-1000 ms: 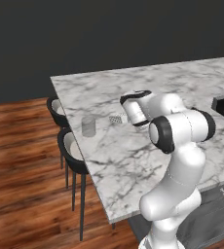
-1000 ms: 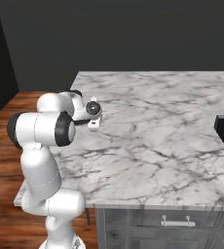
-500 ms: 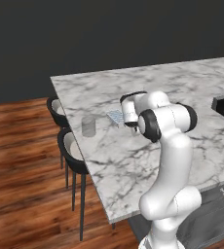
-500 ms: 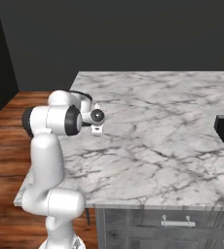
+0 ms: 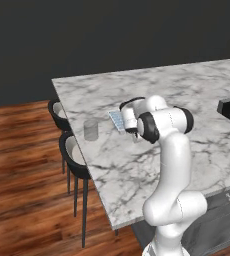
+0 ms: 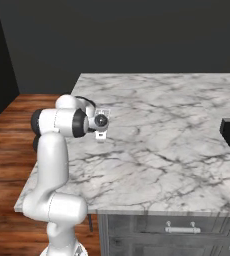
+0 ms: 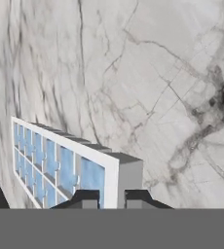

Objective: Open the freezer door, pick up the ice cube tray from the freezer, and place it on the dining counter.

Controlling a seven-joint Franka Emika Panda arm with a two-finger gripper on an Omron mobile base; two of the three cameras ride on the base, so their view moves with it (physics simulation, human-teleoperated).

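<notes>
A: Where the stools (image 5: 69,150) stand at the left edge, glass tumbler (image 5: 91,129) sits on the dining counter (image 5: 187,95). Tray pos?
B: Ice cube tray (image 5: 116,120) just right of tumbler, tilted on edge above the slab, near its left end.
A: Gripper (image 7: 109,198)?
B: Fingertips (image 7: 87,199) pinched on tray's end wall, hand view.

White grey-veined dining counter (image 5: 152,165) with a clear glass tumbler (image 5: 91,130) upright near its left edge.
</notes>
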